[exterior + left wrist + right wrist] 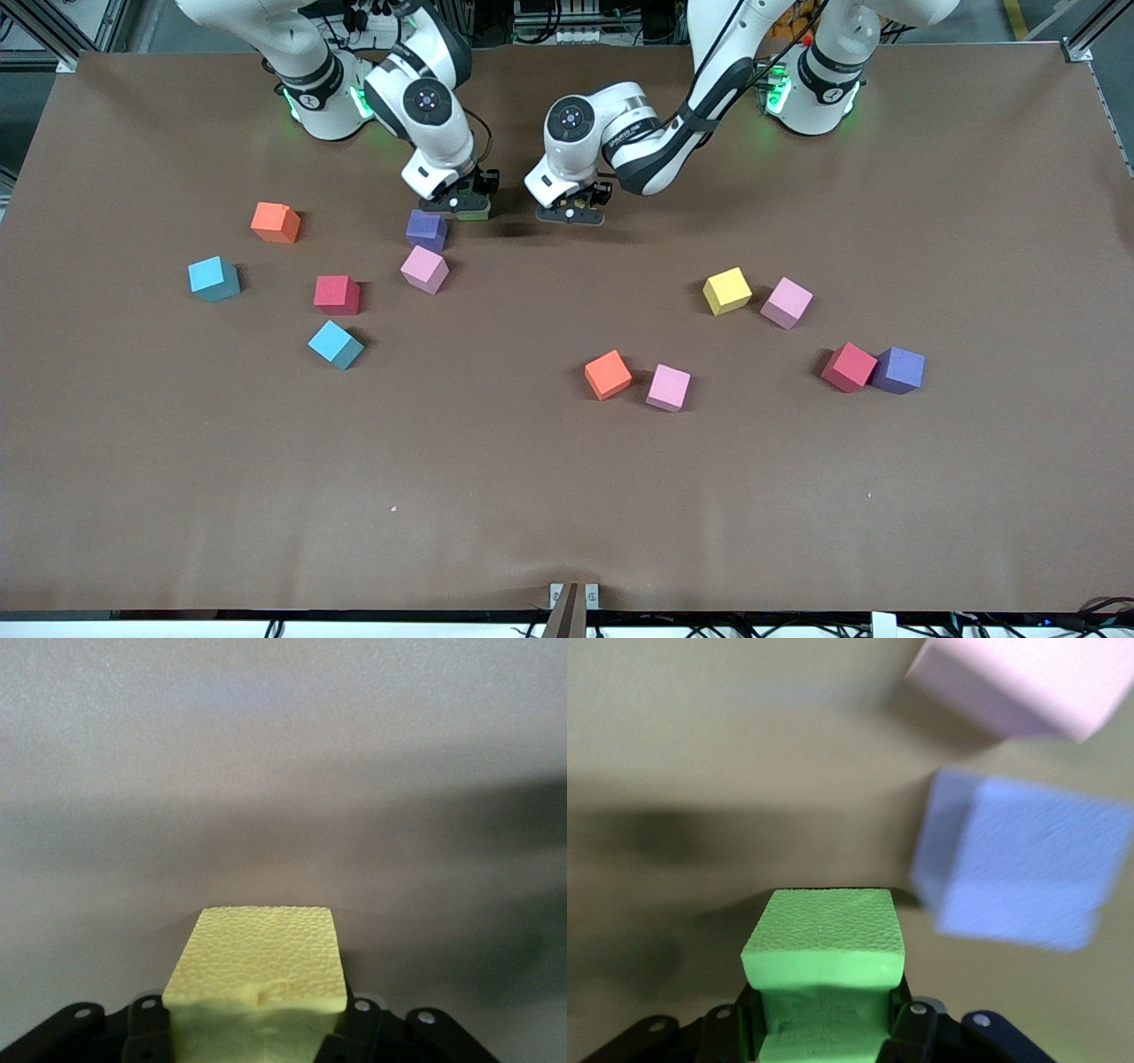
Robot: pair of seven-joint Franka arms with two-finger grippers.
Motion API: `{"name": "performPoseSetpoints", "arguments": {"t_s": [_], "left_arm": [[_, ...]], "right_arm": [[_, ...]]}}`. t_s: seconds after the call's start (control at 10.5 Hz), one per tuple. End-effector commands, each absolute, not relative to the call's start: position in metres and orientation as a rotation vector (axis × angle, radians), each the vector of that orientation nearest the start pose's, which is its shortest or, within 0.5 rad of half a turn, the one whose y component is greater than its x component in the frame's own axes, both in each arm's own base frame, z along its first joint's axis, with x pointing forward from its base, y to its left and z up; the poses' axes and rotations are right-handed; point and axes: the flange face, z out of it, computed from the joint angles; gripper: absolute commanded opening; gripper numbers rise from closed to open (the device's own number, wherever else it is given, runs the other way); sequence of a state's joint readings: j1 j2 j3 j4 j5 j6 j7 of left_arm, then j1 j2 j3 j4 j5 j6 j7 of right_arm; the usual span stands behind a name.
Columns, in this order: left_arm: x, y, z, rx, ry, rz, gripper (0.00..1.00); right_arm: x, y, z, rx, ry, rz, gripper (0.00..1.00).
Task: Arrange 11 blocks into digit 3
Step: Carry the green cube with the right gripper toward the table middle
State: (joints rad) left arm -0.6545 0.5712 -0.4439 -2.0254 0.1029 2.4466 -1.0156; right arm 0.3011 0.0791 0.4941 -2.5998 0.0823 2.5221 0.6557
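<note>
Pebbly foam cubes: right claw (824,1028) grasping green cube (826,943), left claw (257,1028) grasping yellow cube (257,957).

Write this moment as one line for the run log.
left gripper: shut on yellow block | right gripper: shut on green block | digit 3: not started

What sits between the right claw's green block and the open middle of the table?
The right claw is shut on the green block. Toward the front camera, a purple block and a pink block lie beside its path; the table's middle looks free.
</note>
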Motion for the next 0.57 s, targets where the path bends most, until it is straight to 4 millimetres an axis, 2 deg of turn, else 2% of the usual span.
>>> {"name": "performPoseSetpoints", "arguments": {"t_s": [0.0, 0.1, 0.19, 0.29, 0.38, 0.48], "left_arm": [[0.281, -0.526, 0.174, -3.118, 0.156, 0.287, 0.36], [0.285, -0.528, 0.176, -3.124, 0.15, 0.279, 0.36], [0.286, -0.527, 0.175, -3.124, 0.145, 0.279, 0.36], [0.29, -0.526, 0.175, -3.124, 0.136, 0.274, 0.4], [0.289, -0.527, 0.176, -3.126, 0.128, 0.279, 0.68], [0.29, -0.526, 0.176, -3.127, 0.122, 0.279, 1.0]], "right_arm": [[0.327, 0.259, 0.266, -3.196, -0.278, 0.202, 0.37], [0.333, 0.249, 0.275, -3.184, -0.393, 0.193, 0.37], [0.336, 0.246, 0.276, -3.158, -0.526, 0.197, 0.37], [0.336, 0.248, 0.277, -3.144, -0.587, 0.194, 0.38], [0.335, 0.252, 0.278, -3.123, -0.67, 0.189, 0.38], [0.339, 0.252, 0.281, -3.081, -0.811, 0.181, 0.38]]}}
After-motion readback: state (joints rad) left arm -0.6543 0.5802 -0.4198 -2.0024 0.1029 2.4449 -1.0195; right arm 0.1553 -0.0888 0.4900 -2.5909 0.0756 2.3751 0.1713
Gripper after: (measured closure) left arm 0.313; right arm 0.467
